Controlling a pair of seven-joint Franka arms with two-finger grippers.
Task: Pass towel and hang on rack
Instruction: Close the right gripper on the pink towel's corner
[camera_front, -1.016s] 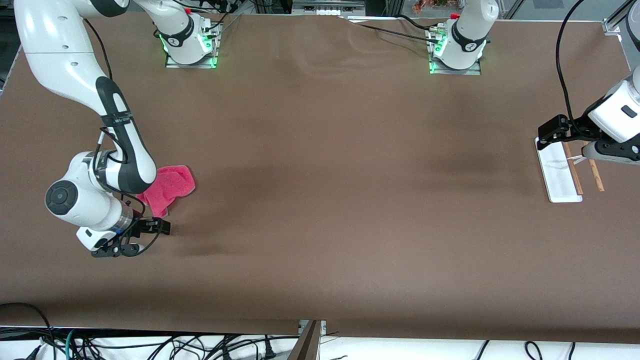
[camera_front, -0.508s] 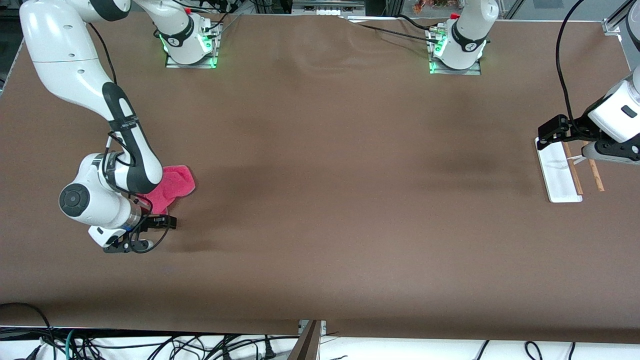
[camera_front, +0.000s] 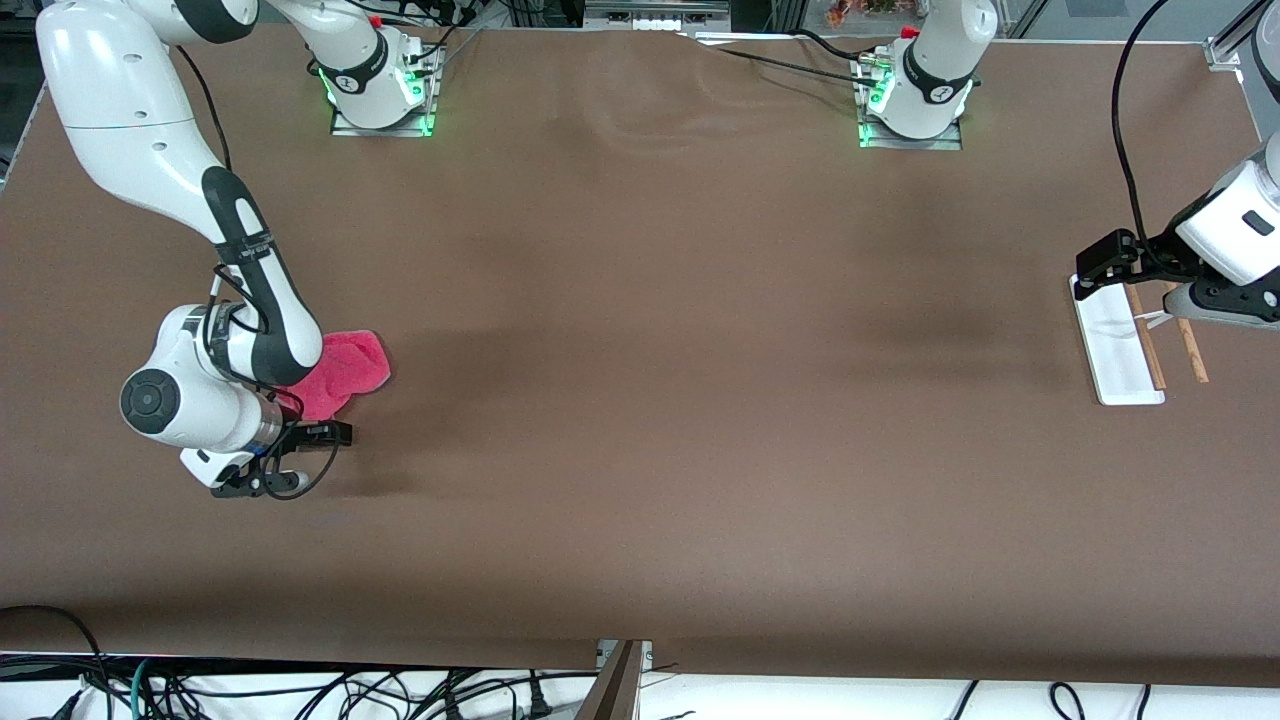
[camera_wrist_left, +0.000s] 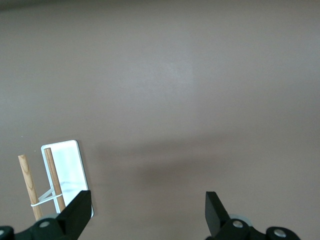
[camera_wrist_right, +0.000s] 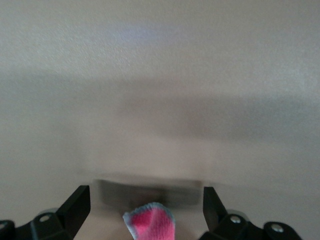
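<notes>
One towel (camera_front: 345, 368) lies crumpled on the tabletop (camera_front: 640, 400) at the right arm's end, pink-red, partly hidden under that arm's forearm in the front view. One rack (camera_front: 1125, 345) sits well apart from the towel, at the left arm's end — a flat white base with two thin wooden rods (camera_front: 1190, 345) joined by a white crosspiece.

Two arms, two pincers. The right pincer (camera_wrist_right: 145, 207) hangs low over the tabletop just beside the towel, at the towel's edge nearer the front camera. Its two fingers (camera_wrist_right: 75, 207) stand wide apart and hold nothing; in the right wrist view one corner of the towel (camera_wrist_right: 150, 222), pink with a paler blue-grey hem, pokes up between them without touching either finger. In the front view only the wrist's black camera mount (camera_front: 325, 433) and cable loop show clearly, so the fingers themselves are hard to make out there.

The left pincer (camera_wrist_left: 145, 212) hangs over the rack, far from the towel, and the left arm waits. Its two fingers (camera_wrist_left: 77, 210) are also spread wide and empty; the left wrist view shows the rack's white base (camera_wrist_left: 67, 172) and both rods (camera_wrist_left: 27, 182) past one finger, with bare brown tabletop (camera_wrist_left: 200, 100) filling the rest
</notes>
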